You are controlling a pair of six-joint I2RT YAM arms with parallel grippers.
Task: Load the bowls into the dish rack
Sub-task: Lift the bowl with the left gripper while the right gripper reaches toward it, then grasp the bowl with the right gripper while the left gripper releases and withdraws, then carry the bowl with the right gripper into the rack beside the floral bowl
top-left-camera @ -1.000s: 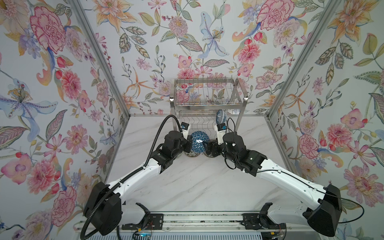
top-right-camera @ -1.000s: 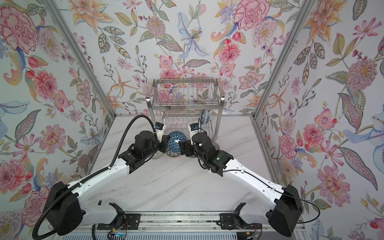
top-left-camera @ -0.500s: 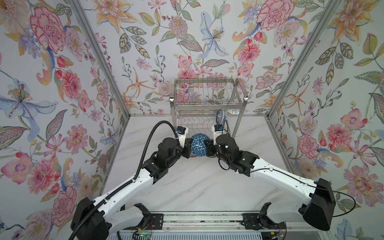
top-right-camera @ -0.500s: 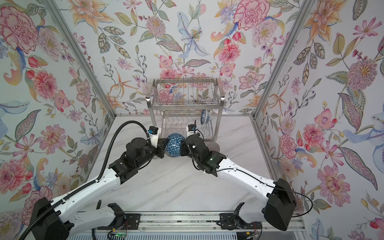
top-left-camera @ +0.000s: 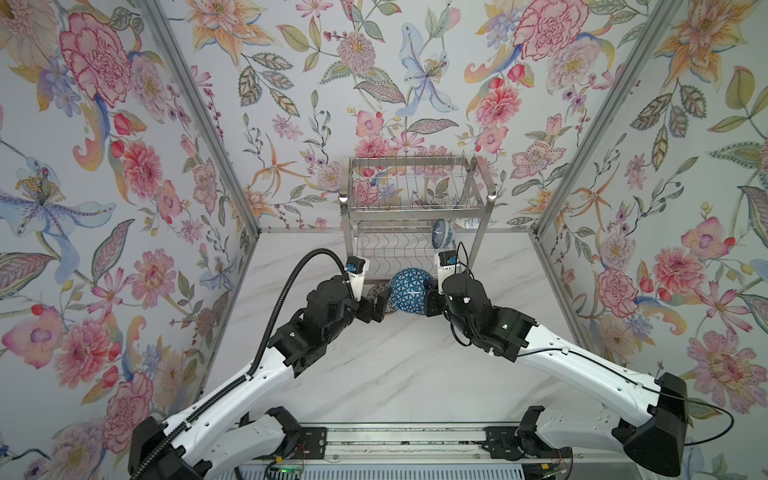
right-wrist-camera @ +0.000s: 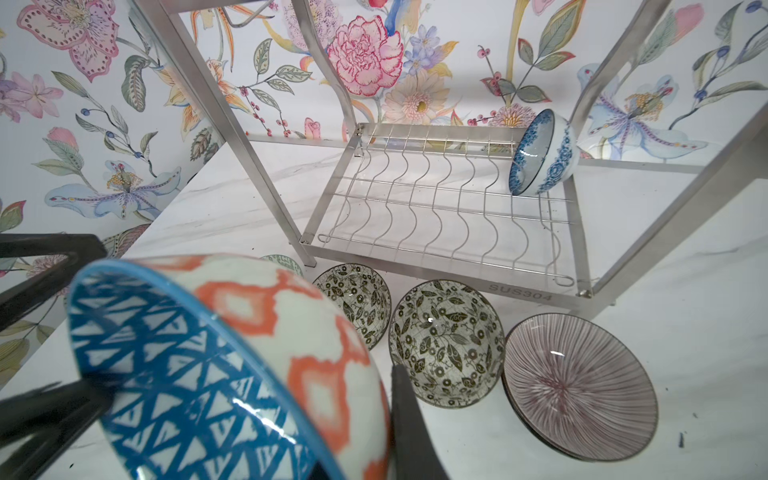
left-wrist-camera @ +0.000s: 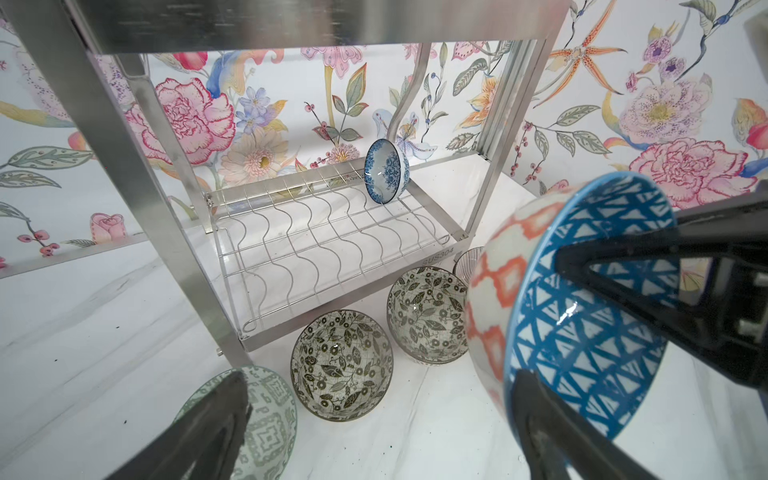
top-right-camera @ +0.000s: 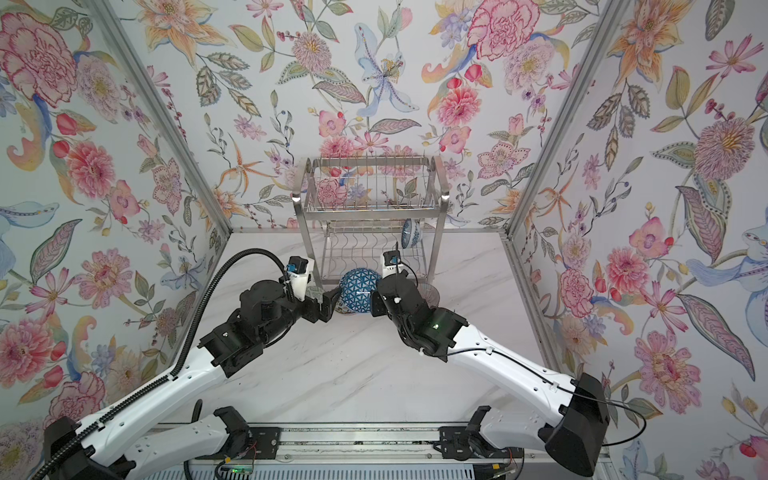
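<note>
- Between the left claw (top-left-camera: 379,306) and the right claw (top-left-camera: 430,297), the triangle bowl (top-left-camera: 409,289) stands on edge. Its coral outside faces the rack (top-left-camera: 415,216).
- Right claw: clenched on the triangle bowl's wall at the rim. One finger (right-wrist-camera: 409,432) presses the coral outside, and the wall hides most of the other.
- Left claw: released, fingers (left-wrist-camera: 208,432) spread wide. One finger lies just beside the bowl's blue rim; contact cannot be confirmed.
- Beyond both claws, on the rack's lower shelf: the floral bowl (left-wrist-camera: 386,170) stands on edge at the far corner on the right claw's side.
- Below the claws, on the desk (top-left-camera: 395,374) along the rack's front edge, mouths up:
  - green bowl (left-wrist-camera: 274,415), nearest the left claw;
  - two leaf bowls (left-wrist-camera: 340,365) (left-wrist-camera: 428,313), side by side;
  - lined bowl (right-wrist-camera: 577,386), on the right claw's side.
</note>
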